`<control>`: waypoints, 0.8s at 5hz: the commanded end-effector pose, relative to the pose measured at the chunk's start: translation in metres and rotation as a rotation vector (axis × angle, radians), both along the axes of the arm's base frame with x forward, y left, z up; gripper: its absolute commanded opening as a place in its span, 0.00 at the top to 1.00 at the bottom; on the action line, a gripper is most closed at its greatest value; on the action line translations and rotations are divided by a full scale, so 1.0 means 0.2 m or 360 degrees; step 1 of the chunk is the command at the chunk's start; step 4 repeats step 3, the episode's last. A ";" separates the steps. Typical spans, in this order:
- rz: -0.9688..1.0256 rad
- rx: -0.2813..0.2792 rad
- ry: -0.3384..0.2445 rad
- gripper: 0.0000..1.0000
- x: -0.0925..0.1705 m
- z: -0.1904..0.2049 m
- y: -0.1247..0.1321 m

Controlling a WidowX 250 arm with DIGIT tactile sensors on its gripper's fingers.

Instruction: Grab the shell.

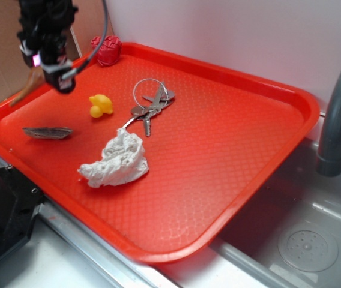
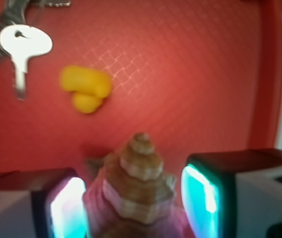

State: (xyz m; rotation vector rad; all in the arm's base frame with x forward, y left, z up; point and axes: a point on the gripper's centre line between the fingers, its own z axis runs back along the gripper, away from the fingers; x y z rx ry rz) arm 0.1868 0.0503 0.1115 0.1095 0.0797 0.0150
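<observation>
Tan-banded shell (image 2: 141,181), yellow duck (image 1: 100,105), red cross-hatched tray (image 1: 230,150).

Black arm (image 1: 44,24), boxy dark wrist housing, small pink-lit spot on its side. Grey cable (image 1: 101,36) loops off the arm. Gripper (image 2: 133,203): black-framed fingers (image 2: 208,191) with glowing cyan pads, white-grey blocks outside them. Wrist view blurry.

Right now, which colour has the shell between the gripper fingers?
Tan-brown with paler bands on its whorls; the shell shows best in the wrist view.
</observation>
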 end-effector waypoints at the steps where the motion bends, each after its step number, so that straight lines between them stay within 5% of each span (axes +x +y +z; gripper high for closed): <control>1: 0.0120 0.0061 -0.0108 1.00 0.15 0.29 -0.35; 2: 0.0122 0.0062 -0.0202 1.00 0.18 0.35 -0.38; 3: 0.0178 -0.0030 -0.0324 1.00 0.19 0.41 -0.33; 4: 0.0178 -0.0030 -0.0324 1.00 0.19 0.41 -0.33</control>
